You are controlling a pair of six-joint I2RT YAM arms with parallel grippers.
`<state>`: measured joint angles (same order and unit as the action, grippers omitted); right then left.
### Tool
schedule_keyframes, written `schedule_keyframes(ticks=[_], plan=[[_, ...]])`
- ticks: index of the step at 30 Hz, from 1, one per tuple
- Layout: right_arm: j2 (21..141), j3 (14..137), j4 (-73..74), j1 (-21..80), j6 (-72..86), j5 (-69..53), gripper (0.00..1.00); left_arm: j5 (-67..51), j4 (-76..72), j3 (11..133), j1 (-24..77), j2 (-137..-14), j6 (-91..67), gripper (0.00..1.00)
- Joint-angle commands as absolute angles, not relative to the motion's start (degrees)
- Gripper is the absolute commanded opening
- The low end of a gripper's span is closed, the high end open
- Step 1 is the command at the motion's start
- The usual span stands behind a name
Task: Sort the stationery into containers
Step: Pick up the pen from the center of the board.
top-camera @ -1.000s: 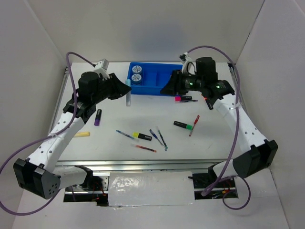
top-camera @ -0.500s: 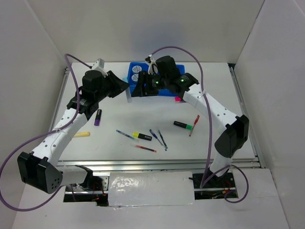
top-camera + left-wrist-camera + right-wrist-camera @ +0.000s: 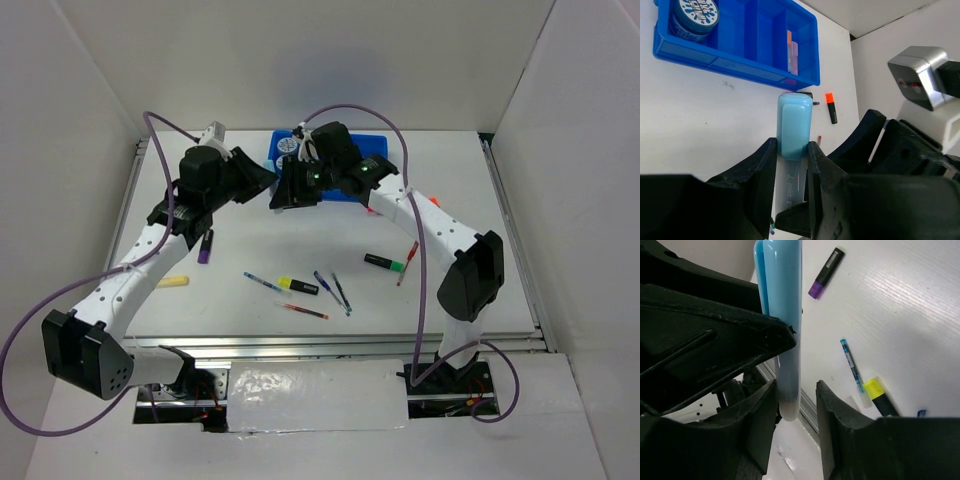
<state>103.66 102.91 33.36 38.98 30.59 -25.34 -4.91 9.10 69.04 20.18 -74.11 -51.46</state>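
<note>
My left gripper (image 3: 791, 150) is shut on a pale-blue highlighter (image 3: 794, 125), held above the table in front of the blue tray (image 3: 740, 75). From the opposite side my right gripper (image 3: 796, 390) is open, its jaws standing on either side of the same highlighter's (image 3: 785, 315) clear end. That end lies against one finger, and a gap shows to the other finger. In the top view the two grippers meet nose to nose, left (image 3: 266, 184) and right (image 3: 284, 194), just before the tray (image 3: 375, 141). Two round tubs with white lids sit in the tray's end compartment.
Loose stationery lies on the table: a purple marker (image 3: 205, 246), a pale yellow marker (image 3: 172, 282), a blue pen (image 3: 265, 283), a yellow highlighter (image 3: 298, 286), a red pen (image 3: 305, 311), a green highlighter (image 3: 385, 263) and an orange highlighter (image 3: 831, 106). White walls stand on three sides.
My right arm has swung left from the tray's right end to meet the left gripper, its jaws now around the highlighter's end. The left gripper has moved slightly toward the tray, still gripping.
</note>
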Motion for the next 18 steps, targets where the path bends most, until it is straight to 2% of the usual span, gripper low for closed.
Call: schedule_keyframes(ticks=[1,2,3,5,6,7,8,9,10,15,18], plan=[[104.3,105.7,31.6,39.8,30.5,-26.7,0.42,-6.2,5.5,72.0,20.4,-74.4,-52.9,0.00],[104.2,105.6,31.6,39.8,30.3,-26.5,0.36,-6.2,5.6,71.9,20.5,-74.2,-52.9,0.00],[103.9,105.4,31.5,39.8,30.1,-26.6,0.21,-6.2,5.8,71.8,20.5,-74.3,-52.6,0.00],[103.4,105.1,31.5,39.6,29.3,-26.6,0.10,-6.1,5.7,71.5,20.3,-74.0,-52.3,0.08],[102.8,105.0,31.6,39.4,28.9,-26.3,0.00,-6.3,5.4,71.3,19.9,-73.8,-52.0,0.24],[102.5,104.6,31.6,39.1,28.4,-25.9,0.00,-6.7,5.1,70.8,19.8,-73.5,-51.9,0.34],[101.9,104.2,31.6,38.9,28.0,-25.5,0.00,-6.8,4.9,70.6,19.5,-73.1,-51.2,0.65],[101.0,103.9,31.7,38.5,27.9,-24.8,0.00,-6.1,5.0,70.4,19.0,-72.9,-50.7,0.85],[100.5,103.0,31.9,37.5,27.3,-24.4,0.00,-5.4,5.6,70.6,18.6,-72.2,-50.0,0.99],[97.7,97.8,33.4,29.7,23.9,-22.3,0.00,-2.8,10.0,74.6,12.2,-70.3,-39.7,0.99],[98.1,97.6,35.4,23.1,20.3,-19.9,0.00,-3.6,19.0,79.8,8.5,-71.7,-28.9,0.99]])
